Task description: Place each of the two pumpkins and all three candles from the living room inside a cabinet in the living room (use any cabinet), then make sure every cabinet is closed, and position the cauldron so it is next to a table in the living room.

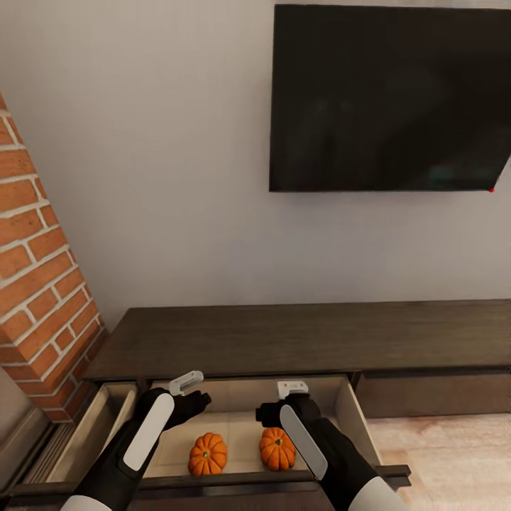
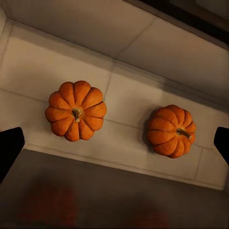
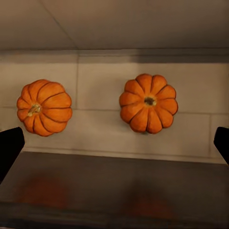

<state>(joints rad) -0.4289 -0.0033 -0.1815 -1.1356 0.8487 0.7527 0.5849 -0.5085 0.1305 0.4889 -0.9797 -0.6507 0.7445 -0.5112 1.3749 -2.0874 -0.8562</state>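
Pumpkins stowed, drawer not yet shut

The cabinet [image 1: 284,341] has its drawer [image 1: 241,404] pulled out with both pumpkins [image 1: 208,454] [image 1: 277,448] inside (candles and cauldron remain); the left end effector [image 1: 191,394] and right end effector [image 1: 284,401] hover above, spread open and empty.

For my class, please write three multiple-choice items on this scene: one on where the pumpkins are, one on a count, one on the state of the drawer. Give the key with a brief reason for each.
1. Where do the pumpkins lie?
A. on the cabinet top
B. inside the drawer
C. on the floor

2. How many pumpkins are there?
A. one
B. two
C. three

3. The drawer holding them is:
A. open
B. shut
C. removed

Key:
1 B: the left pumpkin and the right pumpkin rest on the pale floor of the drawer.
2 B: two orange pumpkins show in the head view.
3 A: the drawer stands pulled out from the cabinet, its inside showing.
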